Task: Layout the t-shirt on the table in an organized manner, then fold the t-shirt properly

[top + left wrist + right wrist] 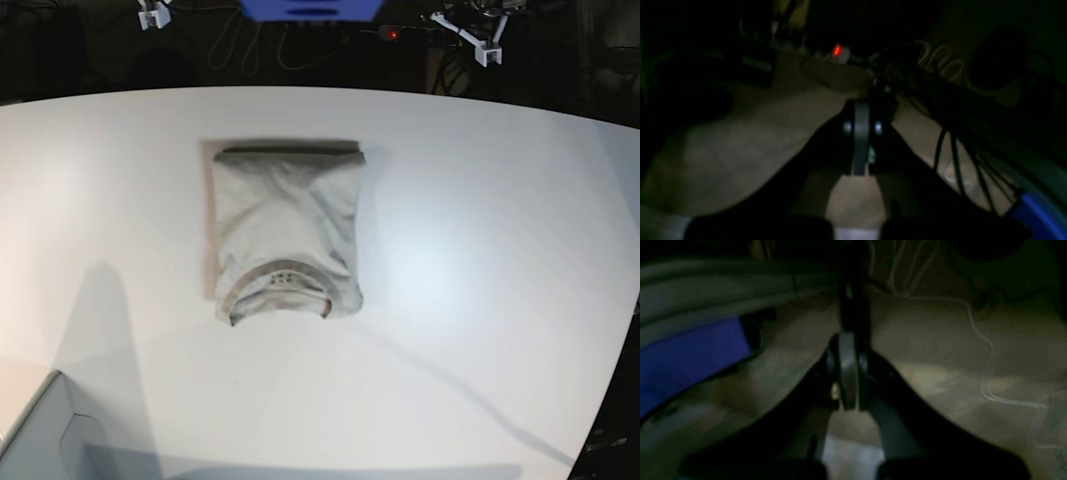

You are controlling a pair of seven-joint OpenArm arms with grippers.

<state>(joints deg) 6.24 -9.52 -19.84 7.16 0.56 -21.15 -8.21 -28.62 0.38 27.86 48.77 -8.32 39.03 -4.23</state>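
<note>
As far as I can judge from where I'm standing, the folding is done or nearly so. The white desk point(480, 300) spreads wide, its far edge gently curved. On it, left of the middle as the base view shows it, lies the t-shirt point(288, 215), a compact grey rectangle, collar point(280, 270) toward the near side. Beyond the far edge are the left gripper point(858, 140) and the right gripper point(850, 373), each with its fingers together and nothing between them. The cotton should be light, limp and hardly fragile, though loose layers could slide apart. I'd pinch every layer at the two far corners, or slip support beneath the bundle.
</note>
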